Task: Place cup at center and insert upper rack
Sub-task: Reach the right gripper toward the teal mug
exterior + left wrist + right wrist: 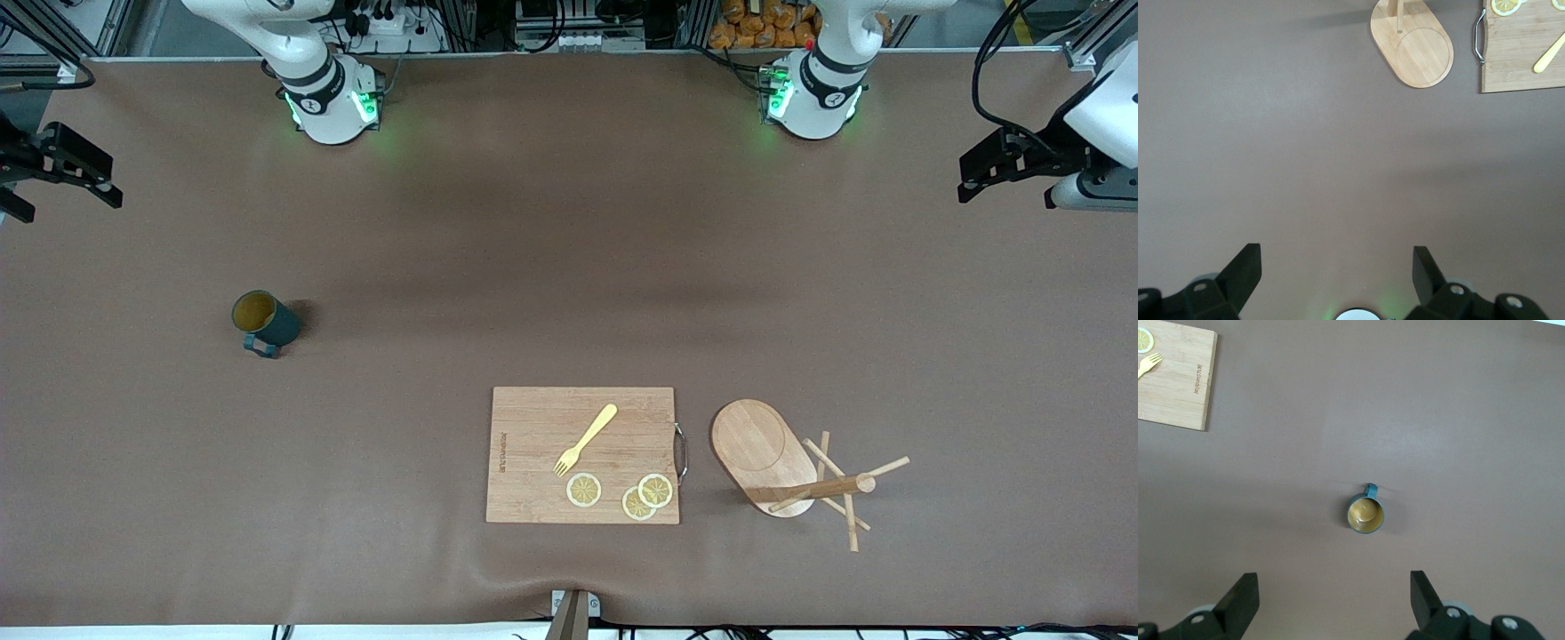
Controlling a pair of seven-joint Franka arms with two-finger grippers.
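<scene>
right hand (1328,603): fingers spread wide, holding nothing, high over the table (551,258) at your right arm's end.
cup (264,321): upright at that same end, well apart from the cutting board (582,454); right arm is your nearer one. Glazed teal, tan inside, handle facing the front camera.
left hand (1335,280): wide open, empty, waiting.
upper rack (782,467): pale wood, oval base, thin pegs, just beside the board.

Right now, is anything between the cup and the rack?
Yes: the cutting board, carrying a fork and lemon slices, lies between the cup and the rack. The front view shows it.
</scene>
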